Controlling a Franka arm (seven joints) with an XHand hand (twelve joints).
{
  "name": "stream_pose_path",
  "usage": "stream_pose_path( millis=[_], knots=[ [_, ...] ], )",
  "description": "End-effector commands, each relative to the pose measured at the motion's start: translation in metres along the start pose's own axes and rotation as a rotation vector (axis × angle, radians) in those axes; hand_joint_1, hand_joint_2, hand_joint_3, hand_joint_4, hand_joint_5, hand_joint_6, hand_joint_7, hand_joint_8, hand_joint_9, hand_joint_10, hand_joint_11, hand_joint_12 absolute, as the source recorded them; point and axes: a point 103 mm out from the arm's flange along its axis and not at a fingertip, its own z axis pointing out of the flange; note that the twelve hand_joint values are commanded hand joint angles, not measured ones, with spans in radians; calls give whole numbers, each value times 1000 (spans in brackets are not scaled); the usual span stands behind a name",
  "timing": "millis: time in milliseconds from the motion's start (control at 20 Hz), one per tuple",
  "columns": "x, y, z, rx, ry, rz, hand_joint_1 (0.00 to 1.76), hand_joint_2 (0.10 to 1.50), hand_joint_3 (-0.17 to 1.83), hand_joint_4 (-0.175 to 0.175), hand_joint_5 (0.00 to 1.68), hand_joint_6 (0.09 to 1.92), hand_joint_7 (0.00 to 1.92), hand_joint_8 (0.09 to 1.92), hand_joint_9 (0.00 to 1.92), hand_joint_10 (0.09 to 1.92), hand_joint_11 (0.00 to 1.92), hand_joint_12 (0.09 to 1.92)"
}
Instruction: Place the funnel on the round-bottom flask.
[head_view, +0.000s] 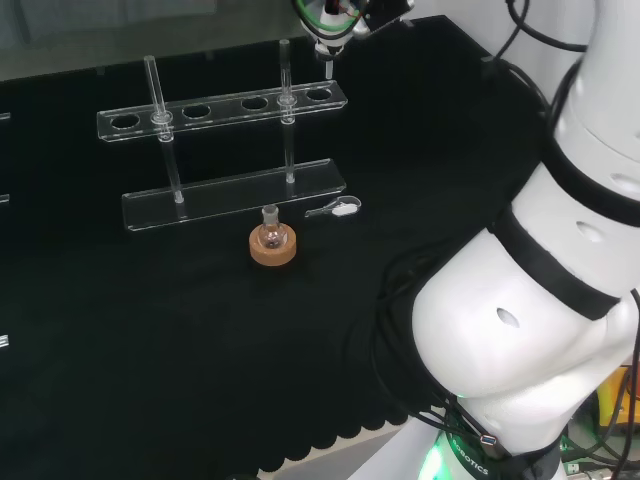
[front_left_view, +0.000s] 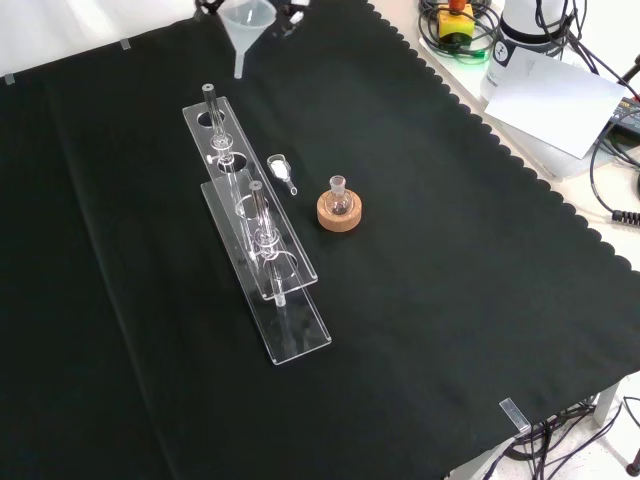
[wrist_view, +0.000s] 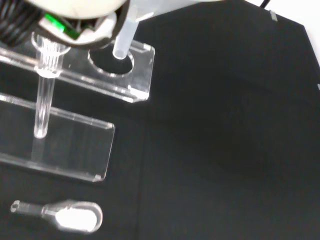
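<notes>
A clear plastic funnel (front_left_view: 247, 24) hangs in the air above the far end of the tube rack, held from above by the hand (head_view: 343, 14). Its stem (head_view: 327, 64) points down over the rack's end hole, and the wrist view shows the same stem (wrist_view: 121, 43) under a blurred white part of the hand (wrist_view: 75, 9). The small round-bottom flask (head_view: 270, 231) stands upright on a cork ring (head_view: 272, 251) in front of the rack. In the front view the flask (front_left_view: 339, 191) is well below and to the right of the funnel.
A clear two-tier rack (head_view: 225, 112) holds two glass tubes (front_left_view: 258, 215). A small clear scoop-like piece (head_view: 337, 208) lies on the cloth between rack and flask. Cables and a paper sheet (front_left_view: 555, 95) lie past the scalloped cloth edge.
</notes>
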Motion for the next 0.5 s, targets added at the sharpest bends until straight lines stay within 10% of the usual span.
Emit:
stream_pose_path(
  millis=[50, 500],
  knots=[
    [16, -55, 7, 8, -17, -4, 1011, 586, 741, 16, 524, 663, 549, 648, 942, 447, 712, 1268],
    [59, -90, 26, 35, -35, -65, 1010, 587, 744, 17, 529, 685, 566, 653, 949, 449, 713, 1268]
  ],
)
